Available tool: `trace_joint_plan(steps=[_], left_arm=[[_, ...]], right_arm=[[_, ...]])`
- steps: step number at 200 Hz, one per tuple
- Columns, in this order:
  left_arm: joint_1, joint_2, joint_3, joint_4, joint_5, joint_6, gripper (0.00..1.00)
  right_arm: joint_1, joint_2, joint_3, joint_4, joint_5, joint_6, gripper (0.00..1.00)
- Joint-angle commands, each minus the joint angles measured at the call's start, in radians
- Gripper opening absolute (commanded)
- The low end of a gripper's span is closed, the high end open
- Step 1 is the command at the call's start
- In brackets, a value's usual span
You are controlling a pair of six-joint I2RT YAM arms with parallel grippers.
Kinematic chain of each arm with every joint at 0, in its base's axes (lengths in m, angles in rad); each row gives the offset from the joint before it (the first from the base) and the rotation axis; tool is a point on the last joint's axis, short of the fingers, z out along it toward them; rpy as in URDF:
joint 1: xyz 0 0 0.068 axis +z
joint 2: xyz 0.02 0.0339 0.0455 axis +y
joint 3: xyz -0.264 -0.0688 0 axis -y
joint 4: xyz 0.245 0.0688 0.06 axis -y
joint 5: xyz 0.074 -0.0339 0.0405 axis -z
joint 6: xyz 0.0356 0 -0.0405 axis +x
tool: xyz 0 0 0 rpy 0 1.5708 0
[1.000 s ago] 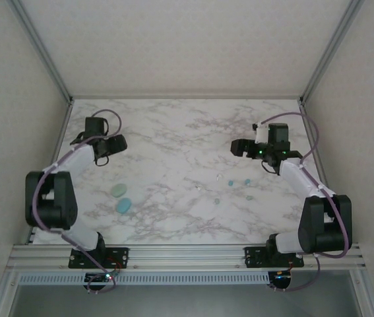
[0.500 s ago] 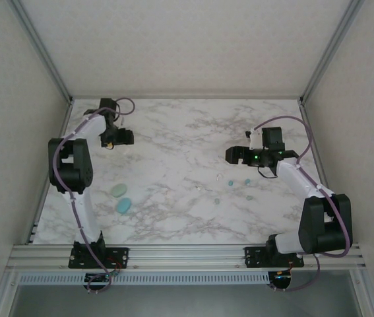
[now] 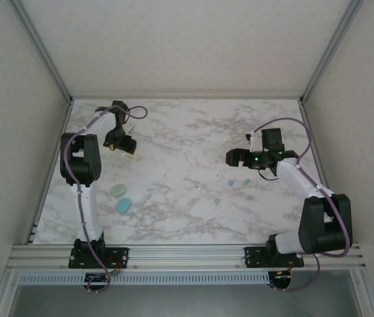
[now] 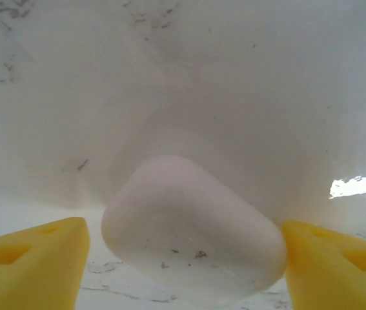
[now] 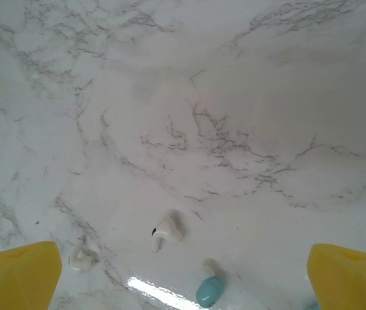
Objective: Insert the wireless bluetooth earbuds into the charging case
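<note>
Fingers (image 4: 31, 258) of the left gripper (image 3: 123, 144) stand spread and empty either side of a white charging case (image 4: 192, 226) near the table's (image 3: 173, 125) far left corner; closing squarely across its middle should stop it slipping out. The right gripper's (image 3: 233, 157) fingers (image 5: 15, 274) gape too, above two white earbuds (image 5: 166, 232) and a blue earbud (image 5: 208, 292) toward the right edge. A green case (image 3: 118, 191) and a blue case (image 3: 123, 205) lie nearer the left edge.
</note>
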Motion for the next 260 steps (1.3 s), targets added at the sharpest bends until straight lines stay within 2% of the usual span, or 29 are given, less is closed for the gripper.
trace_joint_plan(steps=[1,32,64,91,114,138,170,213,260], left_arm=[[-0.011,0.035,0.052,-0.078,-0.02,0.047,0.71],[-0.017,0.053,0.07,-0.108,0.003,0.062,0.63],[-0.031,0.041,0.065,-0.14,0.016,0.049,0.62],[-0.043,0.016,0.061,-0.166,0.031,-0.02,0.59],[-0.072,-0.031,0.023,-0.16,0.088,-0.093,0.58],[-0.138,-0.095,-0.055,-0.097,0.162,-0.197,0.58],[-0.252,-0.128,-0.094,-0.07,0.155,-0.377,0.59],[-0.455,-0.176,-0.135,-0.006,0.052,-0.614,0.6],[-0.586,-0.168,-0.152,0.043,-0.053,-0.782,0.59]], right_arm=[[0.007,-0.022,-0.008,-0.028,0.014,-0.011,0.99],[0.007,-0.025,-0.014,-0.03,0.023,-0.009,0.99],[0.008,-0.024,-0.019,-0.034,0.036,-0.003,0.99],[0.008,-0.027,-0.02,-0.032,0.051,0.012,0.99],[0.008,-0.03,-0.028,-0.017,0.053,0.033,0.99],[0.009,-0.034,-0.046,0.007,0.051,0.054,0.99],[0.008,-0.04,-0.064,0.023,0.062,0.071,0.99],[0.008,-0.051,-0.086,0.024,0.078,0.078,0.99],[0.008,-0.082,-0.105,0.031,0.091,0.096,0.99]])
